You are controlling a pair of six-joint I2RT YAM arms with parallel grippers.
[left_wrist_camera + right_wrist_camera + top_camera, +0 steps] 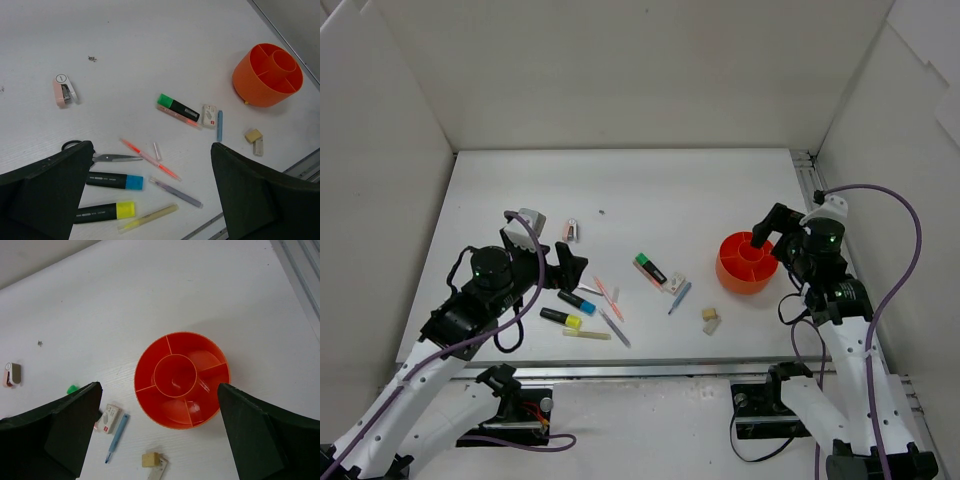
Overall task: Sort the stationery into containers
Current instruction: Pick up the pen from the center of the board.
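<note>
The orange-red pot (746, 262) stands at the right, its compartments empty; it also shows in the left wrist view (267, 75) and the right wrist view (181, 379). My right gripper (159, 386) is open and empty above it. My left gripper (151, 145) is open and empty above a cluster: blue highlighter (114, 180), yellow highlighter (104, 212), orange pen (150, 159), grey pen (175, 192), yellow pen (148, 218). The green highlighter (178, 107), white eraser (209, 115), blue pen (219, 125) and beige eraser (253, 135) lie mid-table. The pinkish stapler (65, 90) lies left of centre.
Small scissors (112, 158) lie beside the left finger. White walls enclose the table on three sides. A metal rail (650, 370) runs along the near edge and another (807, 180) along the right edge behind the pot.
</note>
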